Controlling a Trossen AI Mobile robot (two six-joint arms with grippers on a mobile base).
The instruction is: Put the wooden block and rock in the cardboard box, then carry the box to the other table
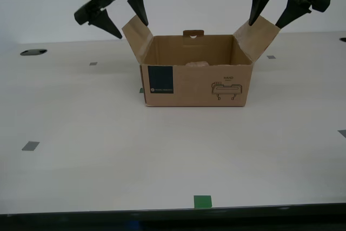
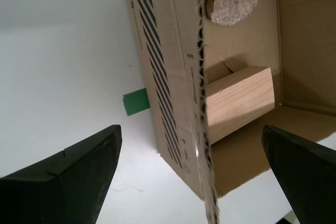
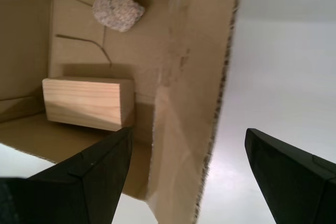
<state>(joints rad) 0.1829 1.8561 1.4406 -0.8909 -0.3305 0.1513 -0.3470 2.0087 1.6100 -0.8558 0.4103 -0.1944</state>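
wooden block (image 2: 239, 103) and rock (image 2: 231, 4) are both inside the cardboard box (image 1: 194, 87), which sits on the smooth beige table (image 1: 108, 150). Both pincers are spread and holding nothing. second gripper (image 1: 131, 30) straddles the side flap (image 1: 138, 39) on the exterior view's left, first gripper (image 1: 265, 25) the flap on its right. Each flap edge runs up between the jaws. Looks like no contact yet, hard to tell. Next up is likely pinching both flaps and lifting level

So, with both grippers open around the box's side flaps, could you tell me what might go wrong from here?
My first gripper and my second gripper each straddle only a thin, angled flap of the cardboard box, so the flaps could bend or slip when lifted. The wooden block and the rock lie loose inside and may slide, tipping the load.
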